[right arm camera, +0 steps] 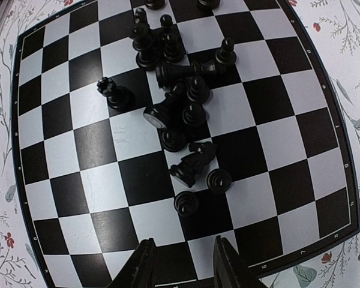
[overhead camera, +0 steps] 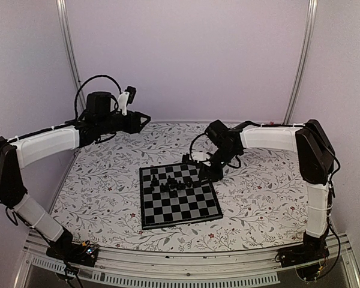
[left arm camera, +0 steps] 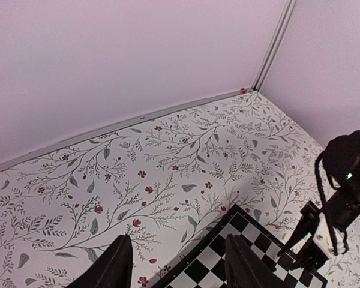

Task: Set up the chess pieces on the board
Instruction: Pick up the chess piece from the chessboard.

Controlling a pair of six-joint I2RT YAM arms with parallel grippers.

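Note:
The board point(overhead camera: 186, 207) lies flat in the middle of the floral cover. The chess pieces point(overhead camera: 177, 181) crowd its far half. In the right wrist view several of them stand upright and others lie toppled in a heap point(right arm camera: 180, 108). One stands apart to the left point(right arm camera: 114, 93), and two small ones point(right arm camera: 186, 204) are nearest my fingers. My right gripper point(right arm camera: 185, 258) hovers over the board's point(right arm camera: 276, 132) edge rows, open and holding nothing. My left gripper point(left arm camera: 179, 255) is open and empty, high above the cover beside the board's far corner point(left arm camera: 239, 221).
The floral table cover point(overhead camera: 108, 180) surrounds the board on every side. White walls and metal rails point(overhead camera: 300, 60) close the back and sides. The right arm's wrist point(left arm camera: 342, 192) shows at the right edge of the left wrist view, over the board.

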